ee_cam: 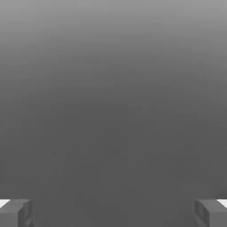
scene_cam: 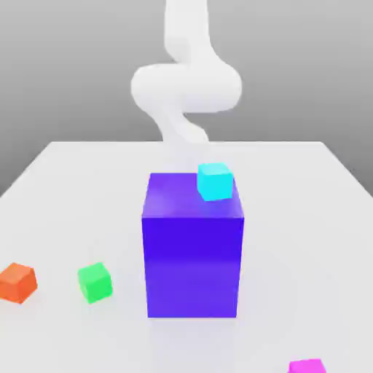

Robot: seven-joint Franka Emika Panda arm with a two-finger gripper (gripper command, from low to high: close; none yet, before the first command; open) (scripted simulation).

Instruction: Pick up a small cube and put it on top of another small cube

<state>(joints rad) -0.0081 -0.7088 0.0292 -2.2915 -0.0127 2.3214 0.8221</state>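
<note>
While spread fully wide | gripper (ee_cam: 113, 213) | holds nothing, touches nothing

So there's a big glossy purple-blue block (scene_cam: 192, 255) standing upright in the middle of the pale white bench (scene_cam: 65, 189). Near it, toward the exterior view's left, a small green cube (scene_cam: 95, 282) sits on the bench, with a small orange cube (scene_cam: 17, 283) further left by the edge, well apart from the block.

Smooth, faintly glossy purple-blue block (scene_cam: 192, 255) mirrors softly in the matt white bench (scene_cam: 306, 218); cyan cube (scene_cam: 215, 181) looks plain, plastic-smooth
</note>
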